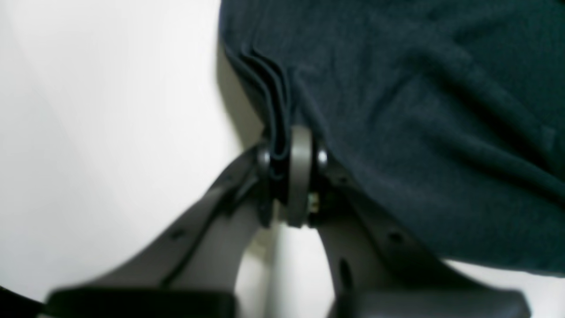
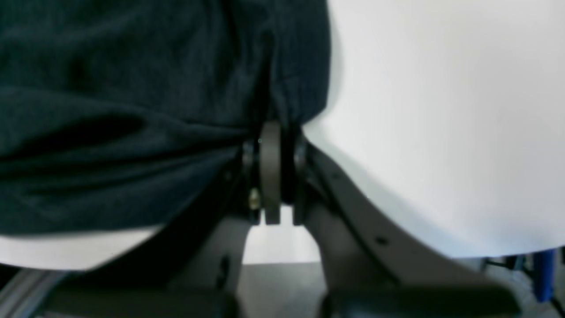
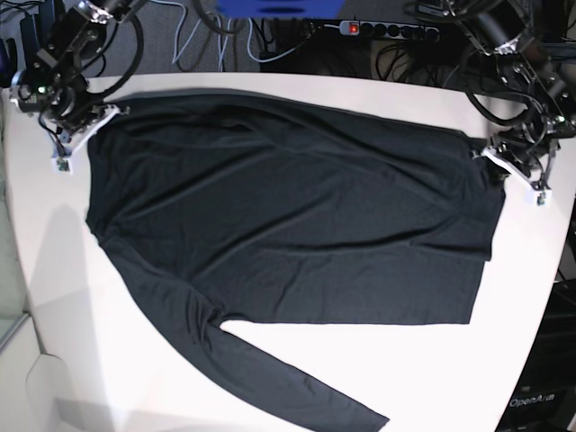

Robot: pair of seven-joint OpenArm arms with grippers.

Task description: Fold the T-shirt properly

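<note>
The black T-shirt is held up at its far edge by both grippers, the rest draped in folds on the white table, with one long sleeve trailing toward the front edge. My left gripper is at the shirt's right edge in the base view. The left wrist view shows this gripper shut on a bunched fold of the T-shirt. My right gripper is at the shirt's far left corner. The right wrist view shows it shut on the edge of the T-shirt.
Behind the table lie a power strip and tangled cables. The table's curved right edge runs close to the left arm. Bare white tabletop shows at the front left and front right of the shirt.
</note>
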